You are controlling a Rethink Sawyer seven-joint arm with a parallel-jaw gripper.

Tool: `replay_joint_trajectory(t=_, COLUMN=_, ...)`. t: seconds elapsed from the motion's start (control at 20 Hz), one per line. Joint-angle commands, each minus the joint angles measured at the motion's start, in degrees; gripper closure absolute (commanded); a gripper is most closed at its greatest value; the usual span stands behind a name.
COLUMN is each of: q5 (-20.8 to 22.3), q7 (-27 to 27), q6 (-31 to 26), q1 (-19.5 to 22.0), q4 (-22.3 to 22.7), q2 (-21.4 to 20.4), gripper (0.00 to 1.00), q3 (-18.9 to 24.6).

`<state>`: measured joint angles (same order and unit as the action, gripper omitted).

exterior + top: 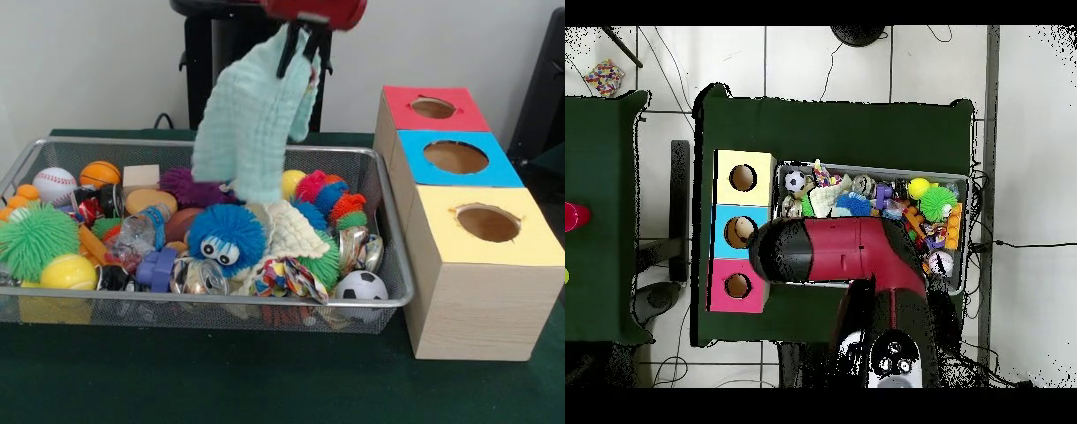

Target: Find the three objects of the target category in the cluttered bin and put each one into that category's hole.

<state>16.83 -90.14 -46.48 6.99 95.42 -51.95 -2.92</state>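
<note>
My gripper (301, 46) hangs at the top of the front view, above the back of the wire mesh bin (399, 299). It is shut on a mint-green cloth (252, 115), which dangles clear of the clutter. A blue fuzzy puffball with googly eyes (225, 237) lies in the bin's middle, below the cloth. It also shows in the overhead view (853, 205). No monkey plush shows. The red-surround hole (433, 108) tops the farthest wooden box, right of the bin, and shows in the overhead view (737, 286). In the overhead view the arm (835, 252) hides the gripper and part of the bin (965, 182).
The blue-surround hole (455, 156) and the yellow-surround hole (487, 223) stand nearer the camera in the same row. The bin holds a green spiky ball (35, 238), a baseball (55, 184), a yellow ball (68, 272), a small football (360, 285) and a white cloth (287, 231).
</note>
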Motion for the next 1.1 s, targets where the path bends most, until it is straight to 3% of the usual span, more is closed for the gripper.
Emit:
replay_joint_trajectory(t=0.05, q5=-5.7, q7=-11.9, q6=-6.6, q1=-2.5, q4=6.4, q2=-7.2, gripper=1.0, q3=-1.2)
replay_joint_trajectory(t=0.25, q5=-7.0, q7=-13.7, q6=-12.0, q1=-5.9, q4=5.9, q2=-9.5, gripper=1.0, q3=-3.5)
replay_joint_trajectory(t=0.45, q5=-8.1, q7=-13.8, q6=-11.8, q1=-7.4, q4=6.4, q2=-10.0, gripper=1.0, q3=-4.9)
replay_joint_trajectory(t=1.1, q5=-13.4, q7=-16.7, q6=5.6, q1=-8.4, q4=13.3, q2=-4.4, gripper=1.0, q3=-5.3)
